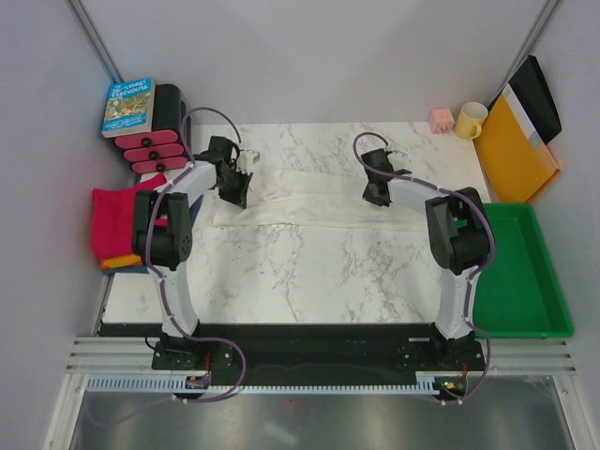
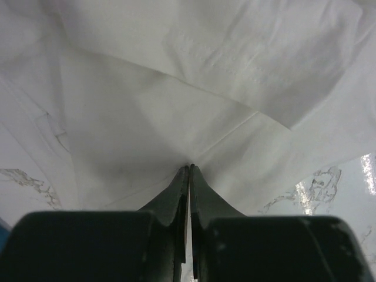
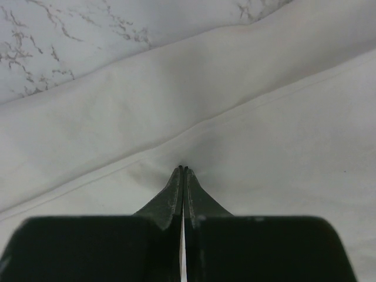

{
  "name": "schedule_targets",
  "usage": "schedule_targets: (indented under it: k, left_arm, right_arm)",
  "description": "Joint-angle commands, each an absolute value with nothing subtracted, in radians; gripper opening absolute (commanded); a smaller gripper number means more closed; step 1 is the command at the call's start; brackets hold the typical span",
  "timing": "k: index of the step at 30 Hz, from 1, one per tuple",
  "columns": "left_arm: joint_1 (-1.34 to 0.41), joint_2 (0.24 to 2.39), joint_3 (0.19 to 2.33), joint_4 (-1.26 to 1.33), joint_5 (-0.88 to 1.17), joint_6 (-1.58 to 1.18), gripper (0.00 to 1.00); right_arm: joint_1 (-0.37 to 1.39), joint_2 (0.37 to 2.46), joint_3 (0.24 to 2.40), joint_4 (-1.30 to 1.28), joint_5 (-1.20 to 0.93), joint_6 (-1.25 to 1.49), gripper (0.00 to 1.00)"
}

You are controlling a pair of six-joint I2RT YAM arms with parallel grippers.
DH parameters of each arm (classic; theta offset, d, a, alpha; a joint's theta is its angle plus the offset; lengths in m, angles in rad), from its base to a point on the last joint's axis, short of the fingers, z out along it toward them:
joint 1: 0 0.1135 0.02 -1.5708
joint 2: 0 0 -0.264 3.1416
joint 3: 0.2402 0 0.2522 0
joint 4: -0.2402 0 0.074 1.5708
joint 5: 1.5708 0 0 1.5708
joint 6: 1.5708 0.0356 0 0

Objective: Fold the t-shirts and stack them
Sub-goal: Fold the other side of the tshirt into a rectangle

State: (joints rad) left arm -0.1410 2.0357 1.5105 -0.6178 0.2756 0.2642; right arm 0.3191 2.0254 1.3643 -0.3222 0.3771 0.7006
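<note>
**Both grippers clenched on the cream-white shirt**

In the left wrist view we see the left gripper (image 2: pixel 188 167) with its fingers pressed together. The cream-white shirt (image 2: pixel 176 106) is pinched at their tips, and creases of cloth run out from that point. In the right wrist view the right gripper (image 3: pixel 183 168) is clenched too. Its tips sit on a folded edge of the same shirt, which they seem to nip. Beyond both pairs of fingers the shirt lies as a long wrinkled band across the marble table (image 1: pixel 309 272), between the two grippers. Well left of the left fingers, at the table edge, a folded magenta-pink shirt (image 1: pixel 114 217) rests on an orange shirt (image 1: pixel 120 263). A bit of a blue shirt (image 1: pixel 194 217) shows just beside them. Well right of the right fingers stands a green tray (image 1: pixel 525 281), and farther beyond them a yellow mug (image 1: pixel 472 119).
</note>
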Motion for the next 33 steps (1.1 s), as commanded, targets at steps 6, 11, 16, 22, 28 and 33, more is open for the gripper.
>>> schedule_targets:
  k: [6, 11, 16, 22, 28, 33]
  left_arm:
    - [-0.114, 1.993, 1.43, -0.752, 0.186, 0.419, 0.02]
    - [-0.092, 1.855, 1.274, -0.767, 0.204, 0.486, 0.02]
    - [-0.074, 1.715, 1.151, -0.784, 0.213, 0.526, 0.02]
    - [-0.057, 1.623, 1.104, -0.802, 0.219, 0.545, 0.02]
    - [0.084, 1.496, 1.238, -0.778, 0.433, 0.422, 0.78]
    - [0.1, 1.373, 1.258, -0.75, 0.462, 0.331, 0.84]
  right_arm:
    - [0.399, 2.037, 1.31, -0.387, 0.287, 0.75, 0.0]
    - [0.455, 1.927, 1.163, -0.388, 0.314, 0.807, 0.0]
    - [0.515, 1.832, 1.042, -0.387, 0.316, 0.867, 0.0]
    - [0.554, 1.787, 1.018, -0.396, 0.327, 0.891, 0.0]
    - [0.575, 1.723, 1.228, -0.38, 0.393, 0.701, 0.5]
    - [0.664, 1.817, 1.437, -0.409, 0.29, 0.424, 0.59]
